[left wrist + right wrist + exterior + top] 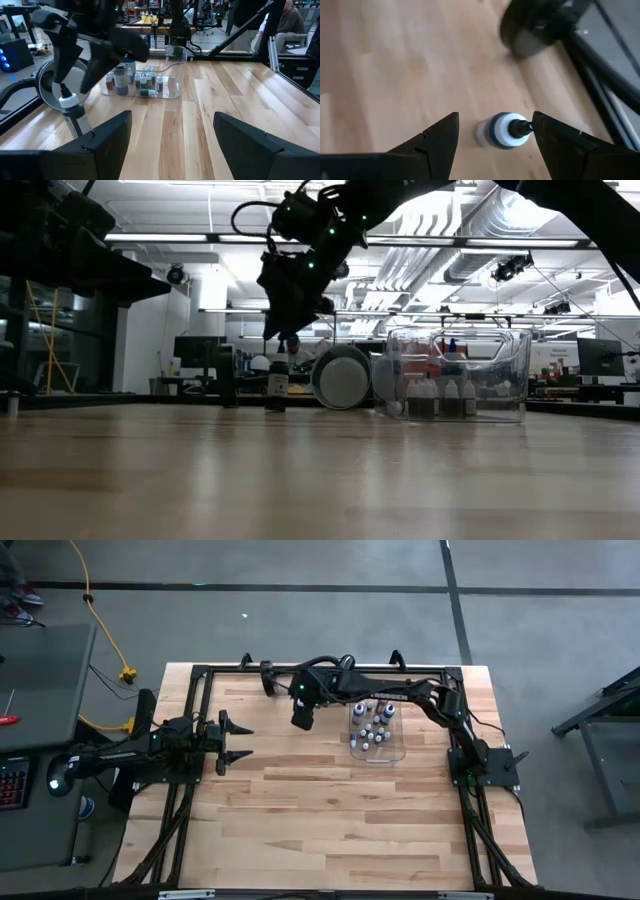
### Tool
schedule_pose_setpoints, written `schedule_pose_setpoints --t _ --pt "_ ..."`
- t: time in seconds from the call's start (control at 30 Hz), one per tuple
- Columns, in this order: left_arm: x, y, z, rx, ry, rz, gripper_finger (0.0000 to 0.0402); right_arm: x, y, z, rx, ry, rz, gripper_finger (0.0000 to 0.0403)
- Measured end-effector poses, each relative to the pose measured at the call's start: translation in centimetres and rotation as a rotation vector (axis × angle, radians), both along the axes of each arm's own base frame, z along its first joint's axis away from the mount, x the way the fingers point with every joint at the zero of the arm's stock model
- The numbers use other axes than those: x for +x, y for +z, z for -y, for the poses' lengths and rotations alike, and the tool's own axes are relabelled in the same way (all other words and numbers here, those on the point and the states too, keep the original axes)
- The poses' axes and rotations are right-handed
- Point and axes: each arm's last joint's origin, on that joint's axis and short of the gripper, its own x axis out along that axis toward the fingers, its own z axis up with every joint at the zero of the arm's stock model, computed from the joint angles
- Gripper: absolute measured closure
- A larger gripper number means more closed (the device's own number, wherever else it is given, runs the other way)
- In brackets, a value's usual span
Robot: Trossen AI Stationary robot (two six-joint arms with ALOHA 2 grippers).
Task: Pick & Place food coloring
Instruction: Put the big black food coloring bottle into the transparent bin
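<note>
Looking down from the high view, you see a pale butcher-block table [330, 810] of jointed wooden strips, framed by black metal rails. Right of centre in the upper half sits a clear rectangular plastic tray [377, 728] with glossy rounded walls, holding a cluster of tiny dropper bottles [374, 724] with white caps and dark or pale bodies. In the low view those bottles [438, 398] stand upright in a row behind the tray's transparent wall [458, 373], at centre right of the frame. Your right gripper [301, 716] hangs just left of the tray, its dark fingers spread apart. In the right wrist view one small bottle [500, 131], with a round white cap seen from above and a dark nozzle tip, sits between the two matte black fingers [432, 142] of that gripper [495, 132], and you cannot tell whether either finger touches it. In the low view the same bottle [277, 388] stands upright on the wood, left of centre, directly beneath the gripper [290, 330] and well apart from the tray. Behind it a round silver lamp head [342, 378] faces the camera. Your left gripper [236, 740] waits at the left middle of the high view, fingers wide open and pointing toward the tray.
</note>
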Motion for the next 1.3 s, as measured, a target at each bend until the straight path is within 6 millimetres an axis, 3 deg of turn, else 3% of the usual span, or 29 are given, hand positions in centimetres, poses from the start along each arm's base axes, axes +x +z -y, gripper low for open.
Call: schedule_pose_setpoints --t 0.2,0.7,1.3 --pt "0.0 0.0 0.0 0.0 -0.001 0.0 0.0124 -0.4 -1.2 0.6 0.03 -0.036 -0.032 0.0159" --pt "0.0 0.0 0.0 0.0 0.0 0.0 0.0124 -0.3 -0.7 1.0 0.029 -0.037 0.001 0.0159" --pt "0.0 0.0 0.0 0.0 0.0 0.0 0.0124 0.4 -2.2 1.1 0.072 -0.026 0.014 0.016"
